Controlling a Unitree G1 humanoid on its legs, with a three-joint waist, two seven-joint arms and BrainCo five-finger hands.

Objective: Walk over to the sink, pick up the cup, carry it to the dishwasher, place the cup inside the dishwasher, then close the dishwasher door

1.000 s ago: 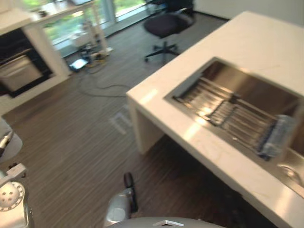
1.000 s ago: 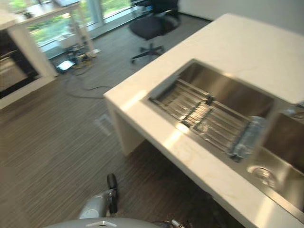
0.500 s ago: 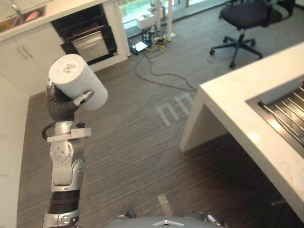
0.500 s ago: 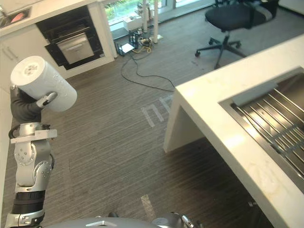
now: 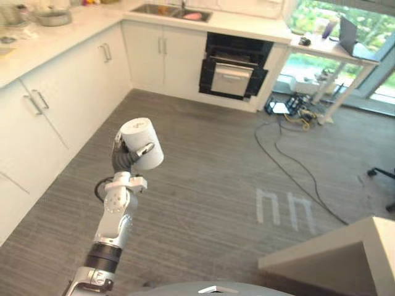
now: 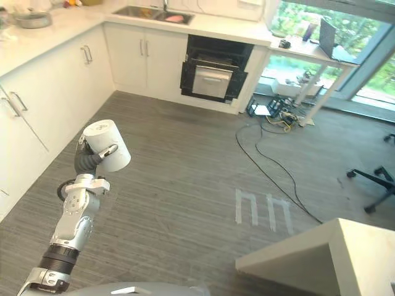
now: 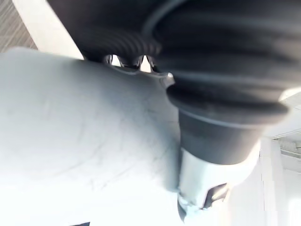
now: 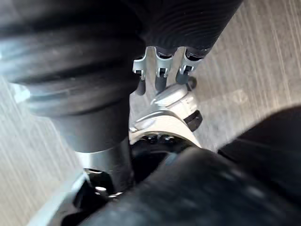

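left eye view: i see the left hand (image 5: 126, 158) raised over the grey floor (image 5: 210, 179), thumb and fingers curled round the white cup (image 5: 141, 142), which sits tilted in its grip, well apart from the dark appliance (image 5: 233, 69) in the white cabinets (image 5: 148, 52). right wrist view shows the right hand (image 8: 161, 70); i can't tell whether it's open or closed.

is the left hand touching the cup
Touching: in the left eye view the left hand has its thumb curled across the cup.
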